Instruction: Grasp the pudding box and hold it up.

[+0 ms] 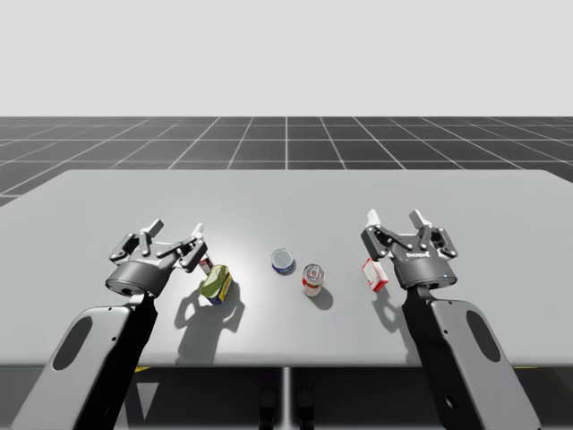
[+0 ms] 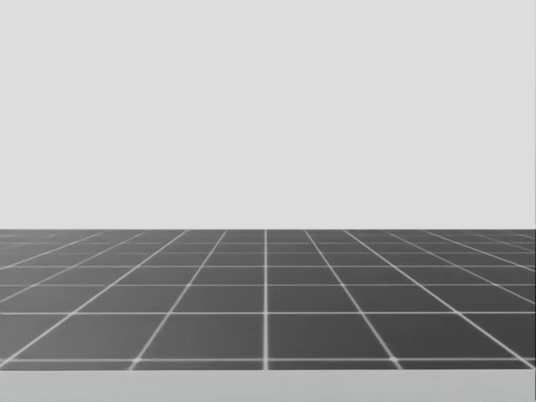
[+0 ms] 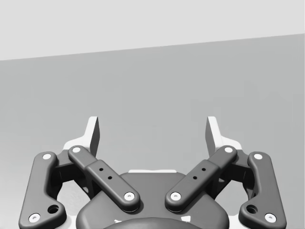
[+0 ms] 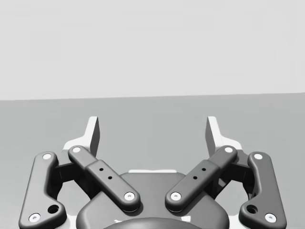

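From the high view, your two arms reach over the grey tabletop (image 1: 286, 193). The red-and-white box (image 1: 375, 274) sits right of centre, about midway between the near and far edges. It is just beside your right gripper (image 1: 394, 218) and outside its fingers. Your left gripper (image 1: 177, 228) hangs toward the left edge, with a green-and-yellow thing (image 1: 217, 283) just beside it. A small red thing (image 1: 205, 264) is partly hidden behind that gripper. A blue can (image 1: 283, 261) and a red can (image 1: 312, 279) stand near each other at the middle. The wrist views make plain what the high view leaves unclear: each gripper's fingers are spread wide apart over bare tabletop. The head view looks out over the dark gridded floor (image 2: 268, 301).
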`<state>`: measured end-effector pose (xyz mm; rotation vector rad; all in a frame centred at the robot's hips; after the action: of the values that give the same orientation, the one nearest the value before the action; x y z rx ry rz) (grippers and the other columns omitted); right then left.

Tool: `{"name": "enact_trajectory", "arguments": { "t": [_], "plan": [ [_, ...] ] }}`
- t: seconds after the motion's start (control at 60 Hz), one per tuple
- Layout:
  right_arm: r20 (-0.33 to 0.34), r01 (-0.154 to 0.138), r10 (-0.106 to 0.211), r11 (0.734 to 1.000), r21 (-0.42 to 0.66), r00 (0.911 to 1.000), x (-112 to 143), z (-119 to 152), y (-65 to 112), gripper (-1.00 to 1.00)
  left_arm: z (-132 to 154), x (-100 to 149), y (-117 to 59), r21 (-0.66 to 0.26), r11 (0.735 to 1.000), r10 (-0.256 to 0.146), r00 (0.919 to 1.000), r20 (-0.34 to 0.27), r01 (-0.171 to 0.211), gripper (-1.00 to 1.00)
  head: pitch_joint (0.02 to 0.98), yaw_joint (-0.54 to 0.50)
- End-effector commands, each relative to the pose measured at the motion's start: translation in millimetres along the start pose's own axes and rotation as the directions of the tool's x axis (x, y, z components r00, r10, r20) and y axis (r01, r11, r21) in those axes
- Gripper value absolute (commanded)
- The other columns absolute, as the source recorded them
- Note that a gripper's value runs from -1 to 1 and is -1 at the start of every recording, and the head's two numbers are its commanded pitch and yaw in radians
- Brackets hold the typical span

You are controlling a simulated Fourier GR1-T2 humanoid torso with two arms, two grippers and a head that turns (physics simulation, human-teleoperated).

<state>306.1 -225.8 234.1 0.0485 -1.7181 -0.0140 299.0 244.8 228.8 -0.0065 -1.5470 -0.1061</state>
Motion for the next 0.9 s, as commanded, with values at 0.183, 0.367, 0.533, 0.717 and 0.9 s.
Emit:
{"name": "enact_trajectory", "arguments": {
  "t": [0.183,0.367,0.533,0.717,0.9],
  "plan": [
    [-0.072,0.039,-0.041,0.999,-0.020,0.9966,-0.4,-2.6,-6.0,-1.00,0.1,0.2,1.1,0.000,1.000,0.001,1.0000,0.002,-0.001,-1.00,0.111,-0.01],
    [-0.083,0.030,-0.033,0.999,-0.036,0.9960,-1.2,-3.8,-6.6,-1.00,0.2,0.3,0.6,-0.003,1.000,0.001,1.0000,0.005,-0.001,-1.00,0.245,-0.01],
    [-0.081,0.021,-0.024,0.999,-0.046,0.9964,-1.3,-4.8,-7.7,-1.00,-0.3,0.2,0.4,-0.007,1.000,-0.001,1.0000,0.006,0.001,-1.00,0.419,0.01],
    [-0.086,0.002,-0.006,0.999,-0.043,0.9962,-2.1,-4.9,-8.1,-1.00,-0.5,0.2,0.3,-0.009,1.000,-0.005,1.0000,0.005,0.005,-1.00,0.553,0.05],
    [-0.095,-0.023,0.020,0.999,-0.029,0.9953,-3.8,-4.4,-6.2,-1.00,-0.4,0.5,1.3,-0.004,1.000,-0.008,1.0000,0.004,0.008,-1.00,0.671,0.16]
  ]
}}
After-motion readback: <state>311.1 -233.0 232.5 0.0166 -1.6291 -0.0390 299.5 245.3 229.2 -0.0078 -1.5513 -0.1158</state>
